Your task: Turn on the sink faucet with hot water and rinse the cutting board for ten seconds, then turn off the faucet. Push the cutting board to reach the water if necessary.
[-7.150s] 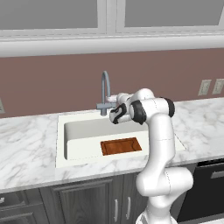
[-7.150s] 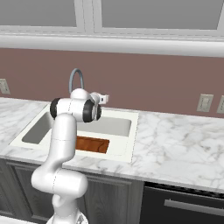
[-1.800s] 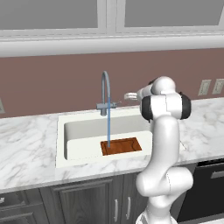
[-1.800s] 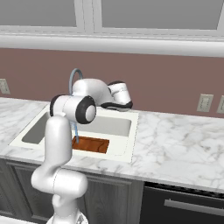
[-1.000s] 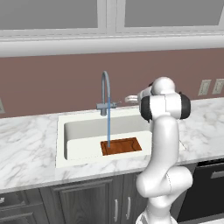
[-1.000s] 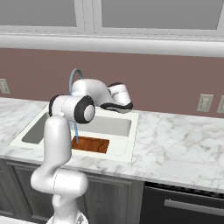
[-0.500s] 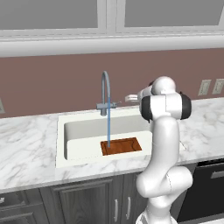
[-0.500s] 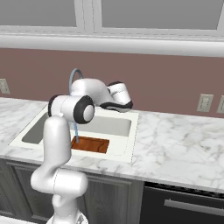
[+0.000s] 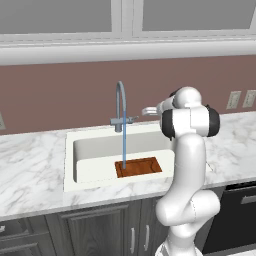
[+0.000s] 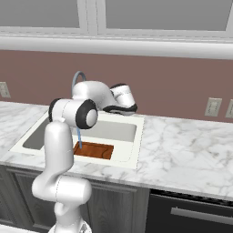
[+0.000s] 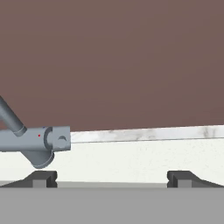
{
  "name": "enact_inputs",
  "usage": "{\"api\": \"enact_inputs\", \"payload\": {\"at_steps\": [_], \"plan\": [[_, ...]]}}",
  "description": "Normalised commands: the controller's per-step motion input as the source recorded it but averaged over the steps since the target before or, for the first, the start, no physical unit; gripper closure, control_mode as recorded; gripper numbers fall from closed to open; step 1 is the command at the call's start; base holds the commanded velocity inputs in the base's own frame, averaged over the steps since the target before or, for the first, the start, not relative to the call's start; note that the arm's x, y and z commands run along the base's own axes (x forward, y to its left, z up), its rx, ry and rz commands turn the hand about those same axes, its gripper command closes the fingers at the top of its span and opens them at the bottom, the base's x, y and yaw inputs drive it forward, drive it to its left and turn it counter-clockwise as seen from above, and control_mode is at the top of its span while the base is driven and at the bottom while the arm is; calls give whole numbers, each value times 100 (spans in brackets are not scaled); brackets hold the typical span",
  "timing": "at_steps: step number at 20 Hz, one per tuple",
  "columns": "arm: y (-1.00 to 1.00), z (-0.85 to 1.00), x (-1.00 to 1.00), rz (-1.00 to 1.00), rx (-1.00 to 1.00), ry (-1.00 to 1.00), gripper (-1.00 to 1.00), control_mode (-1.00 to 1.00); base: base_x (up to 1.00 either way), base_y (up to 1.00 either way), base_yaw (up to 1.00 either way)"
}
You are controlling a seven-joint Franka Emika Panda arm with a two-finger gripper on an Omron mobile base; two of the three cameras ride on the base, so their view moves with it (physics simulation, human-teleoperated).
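Note:
Water (image 9: 124, 146) runs in a thin pale-blue stream from the grey gooseneck sink faucet (image 9: 120, 104) onto the left part of the reddish-brown cutting board (image 9: 139, 166). The board lies at the front right of the white sink (image 9: 70, 150). From the right base, the cutting board (image 10: 93, 149) and the water (image 10: 79, 138) show beside the arm. My gripper (image 9: 148, 111) hovers open and empty, just right of the faucet's side lever (image 9: 132, 120) and apart from it. In the hand view the faucet's lever (image 11: 38, 141) sits at the left, outside the open gripper (image 11: 113, 178).
White-grey marble counter (image 9: 30, 175) runs on both sides of the basin. A brown backsplash wall (image 9: 60, 95) rises close behind the faucet, with outlets (image 9: 233, 99) at the right. A dark dishwasher front (image 9: 240, 212) stands below the counter on the right.

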Motion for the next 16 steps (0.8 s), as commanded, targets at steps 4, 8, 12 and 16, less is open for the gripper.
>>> {"api": "enact_inputs", "payload": {"at_steps": [4, 8, 12, 16], "plan": [[12, 0, 0, 0, 0, 0, -100, -100, 0, 0, 0], [6, 0, 0, 0, 0, 0, -100, -100, 0, 0, 0], [0, 0, 0, 0, 0, 0, -100, -100, 0, 0, 0], [0, 0, 0, 0, 0, 0, -100, -100, 0, 0, 0]]}}
